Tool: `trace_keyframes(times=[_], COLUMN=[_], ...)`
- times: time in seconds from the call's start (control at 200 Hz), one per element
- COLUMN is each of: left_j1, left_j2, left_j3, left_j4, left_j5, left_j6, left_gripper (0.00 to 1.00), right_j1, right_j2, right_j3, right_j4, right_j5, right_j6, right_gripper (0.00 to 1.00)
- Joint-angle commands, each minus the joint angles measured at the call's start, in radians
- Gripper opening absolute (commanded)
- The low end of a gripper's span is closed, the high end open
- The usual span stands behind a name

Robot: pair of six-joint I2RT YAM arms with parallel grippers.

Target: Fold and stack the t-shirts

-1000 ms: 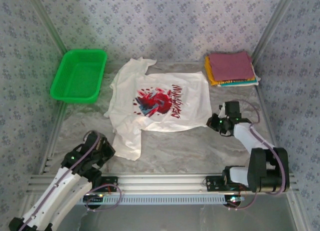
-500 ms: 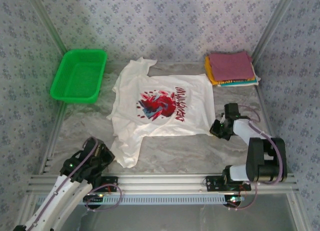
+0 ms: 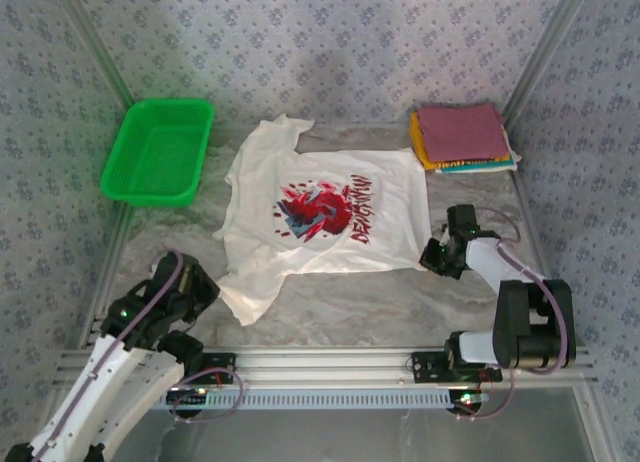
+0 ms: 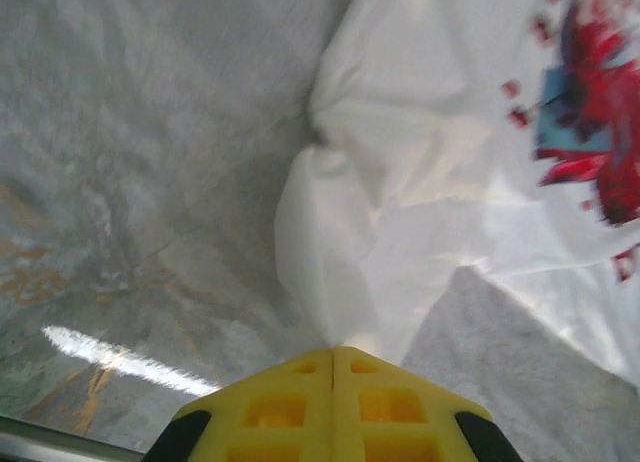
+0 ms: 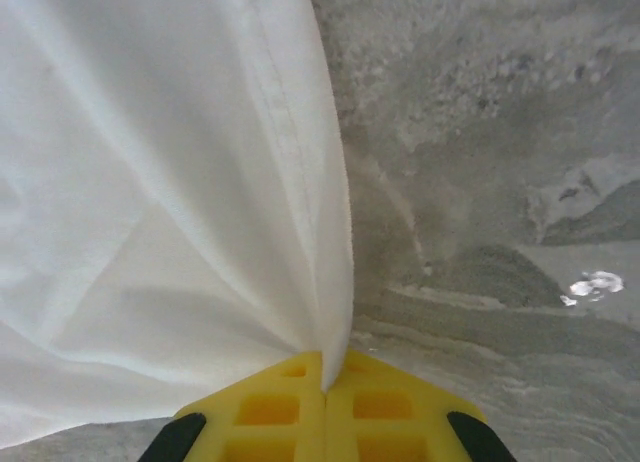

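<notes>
One white shirt is lying spread at mid-table, its chest lettering too small to read. One folded stack, showing maroon, yellow and teal layers, is sitting far right, and one green basket far left. The left gripper and right gripper are each pinching a near shirt edge.

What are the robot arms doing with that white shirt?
Two robot arms are handling a white t-shirt spread on the table. The left gripper is pinched shut on its near left end, and the right gripper is pinched shut on its near right corner. A stack of folded shirts sits at the far right, and a green basket at the far left.
</notes>
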Motion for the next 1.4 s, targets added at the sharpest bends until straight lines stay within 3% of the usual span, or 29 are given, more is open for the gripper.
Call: trace_keyframes(times=[0.0, 0.235, 0.47, 0.765, 0.934, 1.219, 1.399], left_j1=[-0.001, 0.001, 0.001, 0.001, 0.028, 0.227, 0.279], left_j2=[0.065, 0.179, 0.078, 0.137, 0.275, 0.384, 0.450], left_j3=[0.199, 0.483, 0.435, 0.477, 0.510, 0.491, 0.492], left_j4=[-0.015, -0.102, -0.178, -0.187, -0.109, 0.021, 0.089], left_j5=[-0.135, -0.252, -0.295, -0.300, -0.278, -0.082, -0.026], left_j6=[0.105, 0.247, 0.206, 0.303, 0.405, 0.519, 0.584], left_gripper=[0.00, 0.00, 0.00, 0.00, 0.00, 0.00, 0.00], right_j1=[0.031, 0.098, 0.166, 0.170, 0.171, 0.170, 0.160], right_j2=[-0.064, -0.097, -0.107, -0.190, -0.199, -0.194, -0.165], right_j3=[0.048, 0.101, 0.082, 0.110, 0.154, 0.180, 0.192], right_j4=[-0.048, -0.100, -0.138, -0.228, -0.194, -0.192, -0.143], right_j5=[0.069, 0.113, 0.140, 0.144, 0.153, 0.139, 0.131], right_j6=[-0.042, -0.056, -0.022, 0.002, -0.034, -0.049, -0.064], right_gripper=[0.00, 0.00, 0.00, 0.00, 0.00, 0.00, 0.00])
